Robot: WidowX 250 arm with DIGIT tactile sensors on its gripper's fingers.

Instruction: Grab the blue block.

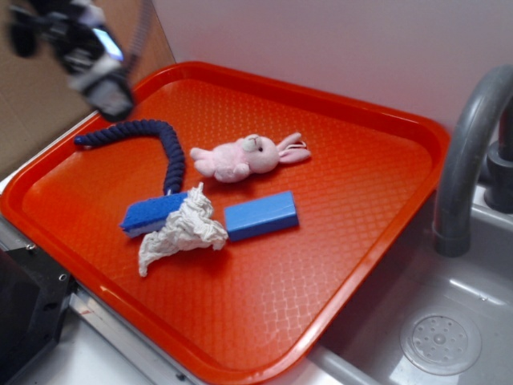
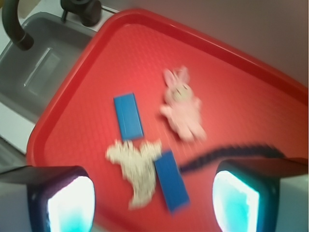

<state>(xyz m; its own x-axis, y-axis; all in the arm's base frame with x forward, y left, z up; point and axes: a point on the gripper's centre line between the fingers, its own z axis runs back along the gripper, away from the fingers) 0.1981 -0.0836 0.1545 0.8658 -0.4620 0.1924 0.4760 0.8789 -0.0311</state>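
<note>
Gripper [image 2: 152, 198] hangs high over the tray's far left corner, fingers spread wide and holding nothing, so the grab has not begun. Below lies the red tray [image 1: 361, 160], then the navy braided rope [image 1: 152, 136], pink plush bunny [image 1: 244, 156], white rag [image 1: 183, 228], blue sponge [image 1: 152, 213], and the blue block [image 1: 260, 215], untouched near the tray's middle, just beside the rag; approach, descent and closing all remain.

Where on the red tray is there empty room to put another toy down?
The tray is bare on its faucet side and along its near edge, below the blue block. The middle-left is crowded: bunny, rope, sponge and cloth.
</note>
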